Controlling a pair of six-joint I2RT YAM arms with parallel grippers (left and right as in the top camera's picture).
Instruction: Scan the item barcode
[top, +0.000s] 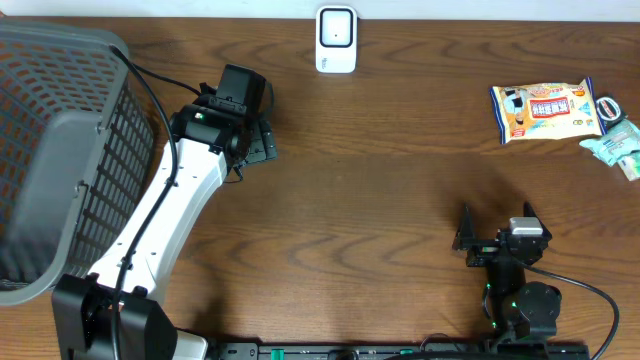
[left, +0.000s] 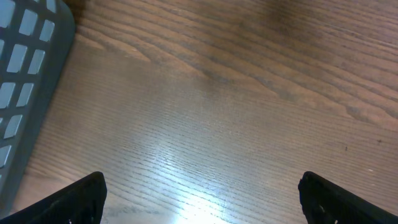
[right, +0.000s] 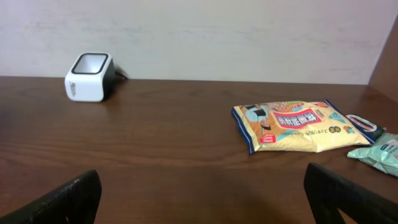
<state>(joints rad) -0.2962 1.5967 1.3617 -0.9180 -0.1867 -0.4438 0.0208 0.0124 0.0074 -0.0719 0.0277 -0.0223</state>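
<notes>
Only overhead shows basket (top: 100, 170), scanner (top: 336, 40) and snack packet (top: 545, 110) together

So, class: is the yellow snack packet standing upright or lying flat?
Lying flat: the yellow snack packet rests face up on the table, its printed front showing from overhead.

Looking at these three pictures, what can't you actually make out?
- Barcode on the yellow snack bag: no view shows one; its underside lies against the table.
- The teal packets: cut off by the right edge, overhead and right wrist views.
- Inside of the basket: overhead, cut off by the left edge; only part of it shows.
</notes>
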